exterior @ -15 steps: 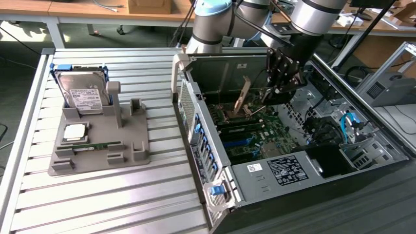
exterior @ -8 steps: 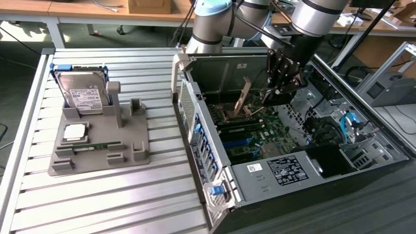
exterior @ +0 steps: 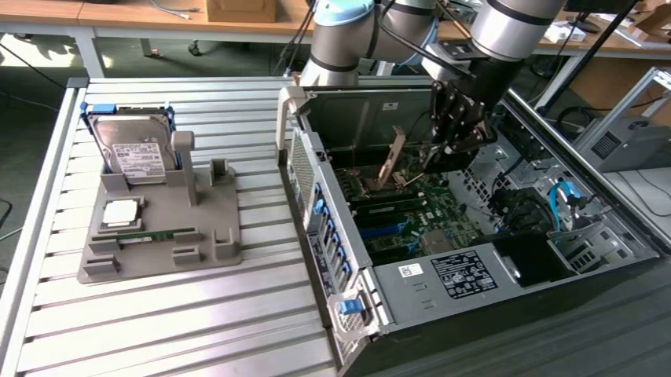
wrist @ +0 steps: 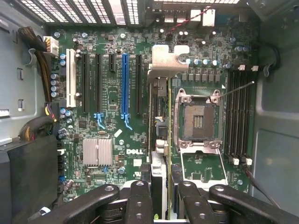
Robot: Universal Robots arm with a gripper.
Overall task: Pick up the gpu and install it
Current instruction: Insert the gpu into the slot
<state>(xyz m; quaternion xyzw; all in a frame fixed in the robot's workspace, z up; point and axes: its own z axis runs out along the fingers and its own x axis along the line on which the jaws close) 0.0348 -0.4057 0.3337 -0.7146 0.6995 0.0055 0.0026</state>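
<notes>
1. The claw (exterior: 449, 145) is clamped on the gpu (exterior: 395, 157). Its fingers (wrist: 140, 196) press the card's two faces, so the pick-up is done.
2. The gpu hangs inside the open computer case (exterior: 314, 173), above the motherboard (wrist: 107, 93). Its metal end bracket (wrist: 166, 58) is at the end far from the claw.
3. In the wrist view the card is seen edge-on. It runs between the black slot (wrist: 138, 84) and the processor socket (wrist: 196, 116), just beside that slot (I cannot tell whether its lower edge touches anything).
4. In the exterior view the card leans and seems to stand clear of the board. I judge the task about half done, with the card carried in and the seating not yet finished.
5. The case lies open at the exterior view's right side of the desk (exterior: 157, 330).
6. Near the desk's opposite edge a grey holder (exterior: 215, 228) carries the hard drive (exterior: 131, 153), a processor chip (exterior: 122, 212) and the memory stick (exterior: 147, 235). Its two upright posts (exterior: 184, 153) have nothing between them.
</notes>
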